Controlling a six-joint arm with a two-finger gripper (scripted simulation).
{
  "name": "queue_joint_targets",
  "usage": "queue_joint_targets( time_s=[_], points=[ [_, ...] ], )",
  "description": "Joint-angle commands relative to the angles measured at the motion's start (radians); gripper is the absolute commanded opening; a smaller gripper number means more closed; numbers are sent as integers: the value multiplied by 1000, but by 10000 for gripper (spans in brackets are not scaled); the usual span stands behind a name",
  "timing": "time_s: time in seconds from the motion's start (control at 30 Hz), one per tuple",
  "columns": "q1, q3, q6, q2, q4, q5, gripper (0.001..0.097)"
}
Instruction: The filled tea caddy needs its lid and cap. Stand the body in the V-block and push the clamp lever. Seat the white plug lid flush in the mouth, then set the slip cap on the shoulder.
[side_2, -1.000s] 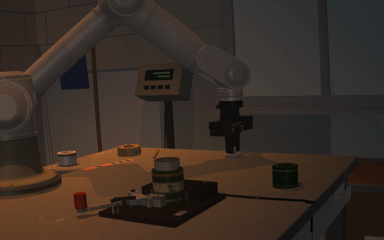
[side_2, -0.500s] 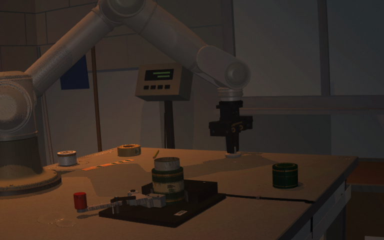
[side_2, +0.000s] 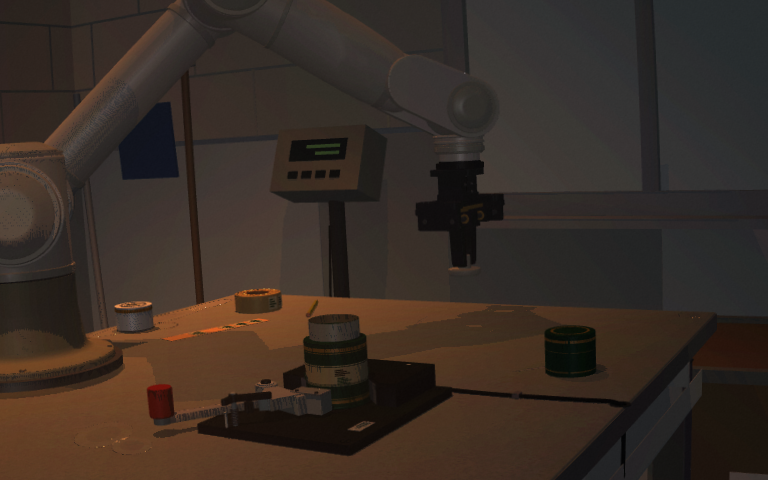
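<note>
The tea caddy body [side_2: 335, 360] stands upright in the V-block on the black base plate [side_2: 334, 410], with the clamp lever and its red knob [side_2: 160, 402] reaching out to the left. Its open silver mouth faces up. The dark green slip cap [side_2: 570, 351] sits on the table far to the right. My gripper [side_2: 464, 265] hangs well above the table's far side, right of and behind the caddy. The white plug lid [side_2: 464, 270] is a small flat disc at my fingertips, lifted clear of the table. My gripper is closed and holds the lid.
A grey display box [side_2: 327, 163] on a post stands behind the table. A roll of tape [side_2: 258, 300], a silver spool [side_2: 134, 315] and a pencil [side_2: 311, 308] lie along the far left. A cable [side_2: 532, 396] runs right from the base plate. The table edge drops off at right.
</note>
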Motion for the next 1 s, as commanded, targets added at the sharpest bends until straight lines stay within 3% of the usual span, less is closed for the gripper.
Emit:
queue_joint_targets(
  time_s=[0.0, 0.23, 0.4, 0.73, 0.97],
  points=[
    [0, -8, 0, -13, 0, 17, 75],
    [0, -64, 0, -78, 0, 139, 75],
    [0, -91, 0, -98, 0, 188, 75],
    [-3, -89, -3, -106, 0, 194, 75],
    [-32, -25, -32, -144, 0, 168, 75]
  ],
)
